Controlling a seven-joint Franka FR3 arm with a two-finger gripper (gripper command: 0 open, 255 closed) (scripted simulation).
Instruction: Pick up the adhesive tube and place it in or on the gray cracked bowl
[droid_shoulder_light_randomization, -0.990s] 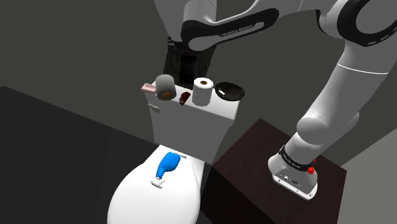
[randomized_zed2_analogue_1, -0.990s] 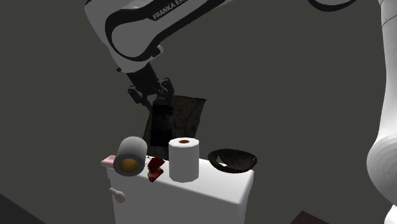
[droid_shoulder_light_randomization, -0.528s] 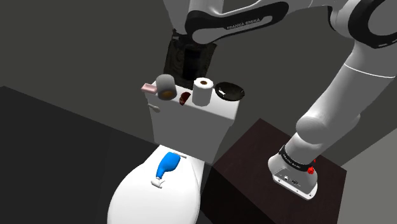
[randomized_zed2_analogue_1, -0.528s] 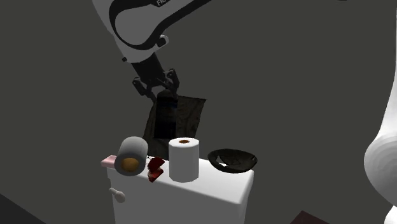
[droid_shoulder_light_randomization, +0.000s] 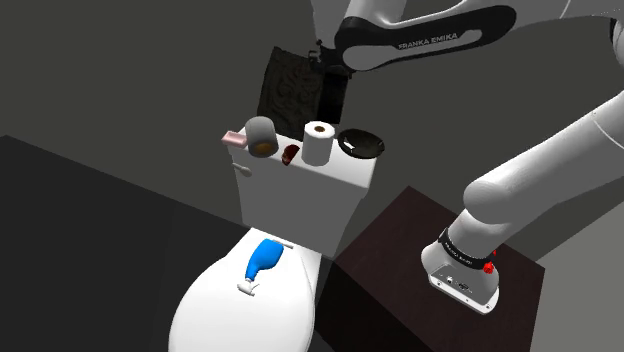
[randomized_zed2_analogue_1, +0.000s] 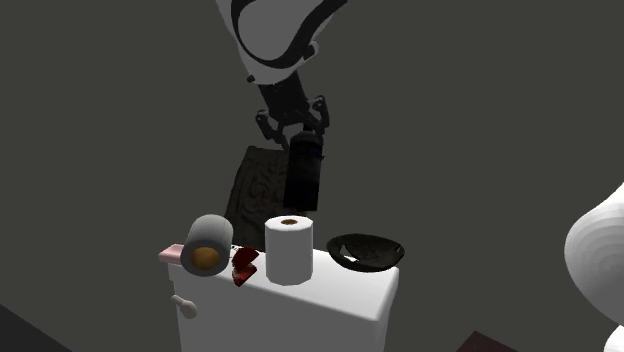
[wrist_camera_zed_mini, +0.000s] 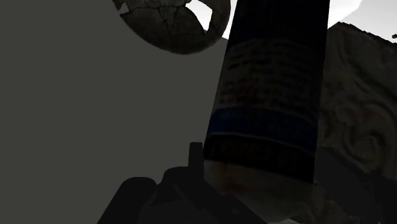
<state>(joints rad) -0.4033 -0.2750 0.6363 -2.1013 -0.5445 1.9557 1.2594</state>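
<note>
Dark tube (randomized_zed2_analogue_1: 303, 180) (gripped, upright) above the tank (randomized_zed2_analogue_1: 340, 292)

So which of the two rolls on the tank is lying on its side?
The grey roll, its orange core end facing the camera; the white roll beside it stands upright.

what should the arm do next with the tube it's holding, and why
Probably carry the adhesive tube sideways, toward the second exterior view's right, before lowering it. The gripper holds it upright in the air, roughly above the toilet roll, while the dark cracked bowl sits empty beside that roll at the tank's end.
</note>
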